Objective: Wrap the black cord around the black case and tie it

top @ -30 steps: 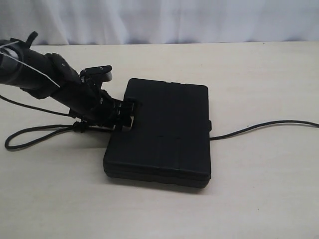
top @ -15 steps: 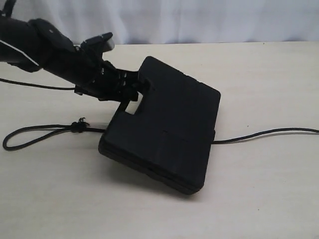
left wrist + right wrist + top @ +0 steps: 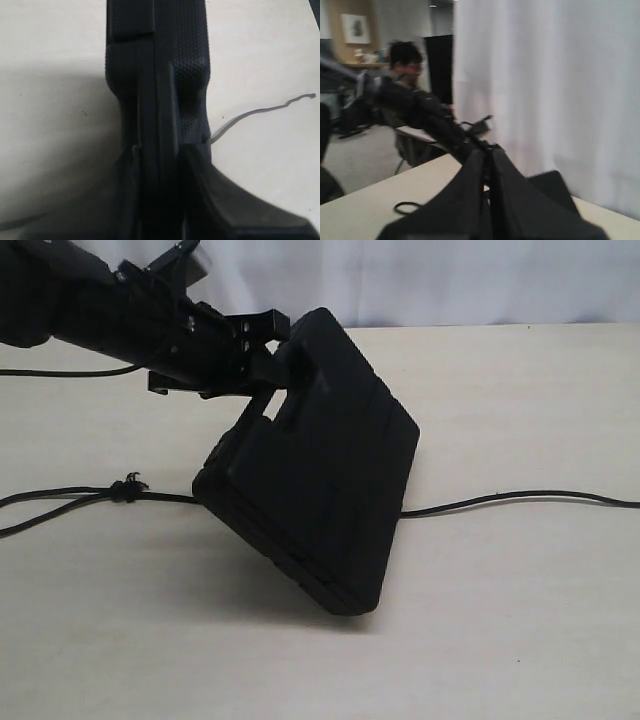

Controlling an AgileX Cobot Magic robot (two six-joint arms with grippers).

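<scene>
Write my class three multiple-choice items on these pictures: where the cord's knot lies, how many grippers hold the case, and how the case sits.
1. In the exterior view, where is the knot on the black cord?
A. On the table, left of the black case.
B. On top of the case.
C. In the handle slot.

2. How many grippers hold the case?
A. None.
B. One.
C. Two.

3. How does the case sit?
A. Flat.
B. Tilted, one edge raised, the opposite edge on the table.
C. Wholly airborne.

Answers:
1 A, the knot lies on the table beside the case.
2 B, only the left gripper clamps its handle edge.
3 B, its lower edge touches the table.
</scene>
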